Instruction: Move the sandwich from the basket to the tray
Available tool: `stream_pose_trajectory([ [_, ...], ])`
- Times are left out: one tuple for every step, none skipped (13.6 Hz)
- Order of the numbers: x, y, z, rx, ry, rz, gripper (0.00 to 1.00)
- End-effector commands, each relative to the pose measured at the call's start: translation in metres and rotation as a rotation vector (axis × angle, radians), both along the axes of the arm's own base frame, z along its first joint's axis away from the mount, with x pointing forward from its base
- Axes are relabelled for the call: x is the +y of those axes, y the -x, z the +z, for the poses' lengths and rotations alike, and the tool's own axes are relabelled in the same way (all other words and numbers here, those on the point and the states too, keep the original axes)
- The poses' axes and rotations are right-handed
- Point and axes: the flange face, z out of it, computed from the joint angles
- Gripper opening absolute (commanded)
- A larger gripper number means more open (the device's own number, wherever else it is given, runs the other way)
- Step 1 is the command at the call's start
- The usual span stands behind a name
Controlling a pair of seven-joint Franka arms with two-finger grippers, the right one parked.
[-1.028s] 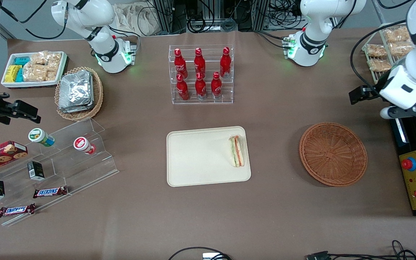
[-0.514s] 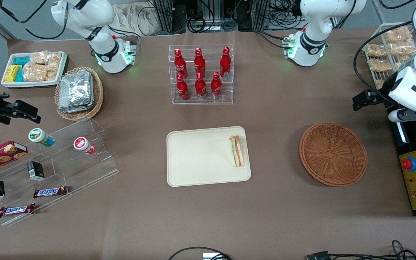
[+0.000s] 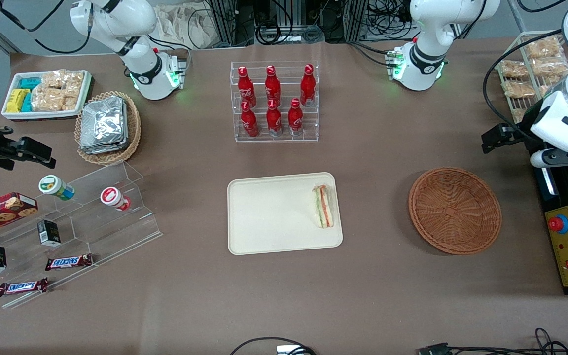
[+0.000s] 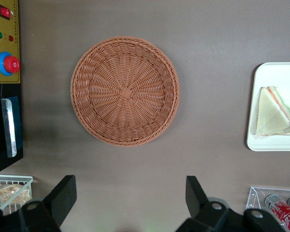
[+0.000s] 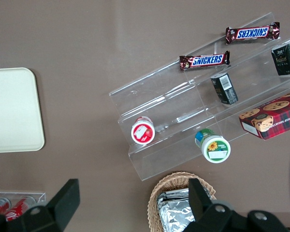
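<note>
The sandwich [image 3: 324, 206] [image 4: 275, 112] lies on the cream tray [image 3: 274, 217] [image 4: 280, 72], near the tray's end that faces the basket. Nothing lies in the reddish-brown wicker basket [image 3: 454, 210] [image 4: 124, 91], which sits on the table toward the working arm's end. My left gripper [image 3: 550, 155] [image 4: 129, 182] hangs high above the table, beside the basket and a little farther from the front camera. It stands open with only bare tablecloth between its fingers. It is well apart from the sandwich.
A clear rack of red bottles [image 3: 274, 101] stands farther back than the tray. A yellow control box with a red button [image 3: 565, 246] and a wire rack of snack packets [image 3: 525, 69] flank the working arm. Acrylic shelves [image 3: 82, 217] and a foil-packet basket [image 3: 107, 125] lie toward the parked arm's end.
The left arm has shifted only very slightly, then held still. Sandwich, tray and basket have not moved.
</note>
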Motion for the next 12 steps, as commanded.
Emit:
stream_pose_trajectory([
  [0.0004,0.0054,0.0029,-0.014,0.012,-0.016,1.0],
  [-0.0004,0.0046,0.002,-0.013,0.012,-0.018,1.0],
  [0.001,0.0032,0.0002,-0.01,0.013,-0.015,1.0],
  [0.0018,0.0021,-0.0024,-0.004,0.013,-0.013,1.0],
  [0.001,0.0022,-0.0024,-0.004,0.013,-0.014,1.0],
  [0.0018,0.0022,-0.0032,-0.002,0.013,-0.013,1.0],
  [0.0019,0.0026,-0.0023,-0.004,0.013,-0.013,1.0],
  [0.0027,0.003,-0.0022,-0.004,0.013,-0.011,1.0],
  [0.0036,0.0031,-0.0023,-0.002,0.013,-0.01,1.0],
  [0.0036,0.0028,-0.0032,-0.001,0.013,-0.01,1.0],
  [0.0036,0.0028,-0.0032,-0.001,0.013,-0.01,1.0],
  [0.0036,0.0028,-0.0032,-0.001,0.013,-0.01,1.0],
])
